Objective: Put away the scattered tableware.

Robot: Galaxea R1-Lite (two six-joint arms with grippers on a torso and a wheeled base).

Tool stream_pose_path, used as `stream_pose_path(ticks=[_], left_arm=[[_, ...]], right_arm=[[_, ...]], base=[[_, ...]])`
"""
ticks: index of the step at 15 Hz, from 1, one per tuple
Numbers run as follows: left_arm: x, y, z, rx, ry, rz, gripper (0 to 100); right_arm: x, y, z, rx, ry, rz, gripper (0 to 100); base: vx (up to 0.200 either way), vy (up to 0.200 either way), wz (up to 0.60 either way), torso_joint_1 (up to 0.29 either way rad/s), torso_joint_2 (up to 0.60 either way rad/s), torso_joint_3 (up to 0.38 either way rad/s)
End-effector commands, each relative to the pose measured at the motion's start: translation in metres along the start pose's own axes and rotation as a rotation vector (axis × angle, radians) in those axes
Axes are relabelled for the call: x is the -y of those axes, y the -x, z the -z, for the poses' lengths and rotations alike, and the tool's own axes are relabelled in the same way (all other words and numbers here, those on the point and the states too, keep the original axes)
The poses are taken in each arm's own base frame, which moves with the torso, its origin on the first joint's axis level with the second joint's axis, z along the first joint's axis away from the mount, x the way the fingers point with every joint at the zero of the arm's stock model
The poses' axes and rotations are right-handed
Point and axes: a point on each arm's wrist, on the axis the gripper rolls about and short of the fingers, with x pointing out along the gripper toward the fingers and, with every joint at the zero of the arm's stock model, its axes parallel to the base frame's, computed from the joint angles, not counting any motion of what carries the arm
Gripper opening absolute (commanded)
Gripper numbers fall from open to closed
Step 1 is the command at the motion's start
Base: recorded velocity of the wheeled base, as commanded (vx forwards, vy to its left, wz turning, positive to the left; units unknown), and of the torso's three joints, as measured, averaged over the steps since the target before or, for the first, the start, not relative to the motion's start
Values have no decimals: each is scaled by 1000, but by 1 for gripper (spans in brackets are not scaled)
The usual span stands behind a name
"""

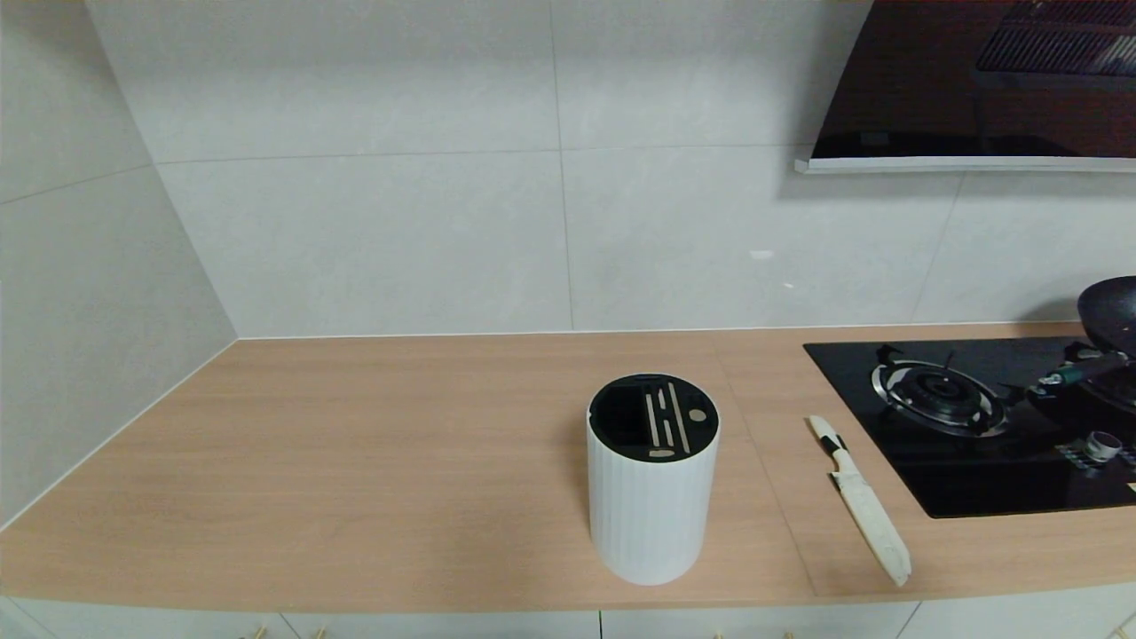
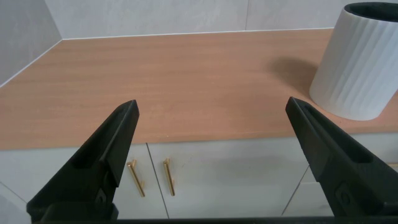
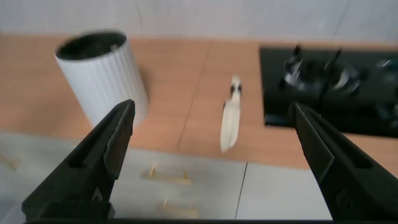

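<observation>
A white knife point(image 1: 859, 497) point(image 3: 231, 120) with a black band on its handle lies flat on the wooden counter point(image 1: 373, 461), between the holder and the stove. A white ribbed cylindrical holder point(image 1: 652, 479) point(image 2: 357, 62) point(image 3: 103, 76) with a black slotted top stands upright near the counter's front edge. My left gripper point(image 2: 211, 134) is open, off the counter's front edge, to the left of the holder. My right gripper point(image 3: 211, 127) is open too, in front of the counter, facing the knife and holder. Neither holds anything.
A black glass stove point(image 1: 985, 417) point(image 3: 329, 74) with a burner sits at the right, and a dark pan point(image 1: 1109, 311) rests at its far right. Tiled walls close off the back and left. White cabinet doors with gold handles point(image 2: 149, 177) run below the counter.
</observation>
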Motion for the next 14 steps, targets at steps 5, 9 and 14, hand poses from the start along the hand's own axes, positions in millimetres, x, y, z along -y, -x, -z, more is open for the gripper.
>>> stream_pose_path(ticks=[5,9,14], left_arm=[[0,0,0,-2,0,0,100],[0,0,0,-2,0,0,100],[0,0,0,-2,0,0,100]], right_arm=[[16,-165,-17,-399,-40,-60,100],[26,-231,17,-460,-26,22,100],[34,-282,62,-494,-14,60,100]], base=[[0,0,0,0,0,0],[0,0,0,0,0,0],[0,0,0,0,0,0]])
